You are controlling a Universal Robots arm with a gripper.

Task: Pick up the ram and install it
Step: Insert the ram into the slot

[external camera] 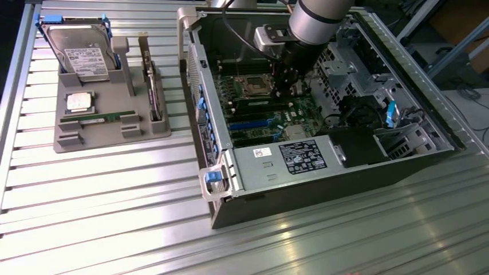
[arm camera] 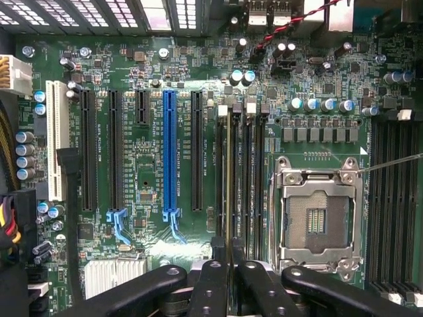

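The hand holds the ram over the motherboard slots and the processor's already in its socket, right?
No: the wrist view shows the socket empty. The processor lies on the gray tray. The hand does hold the ram over the slots.

The tool hangs inside the open computer case beside the processor socket, well apart from the gray tray.
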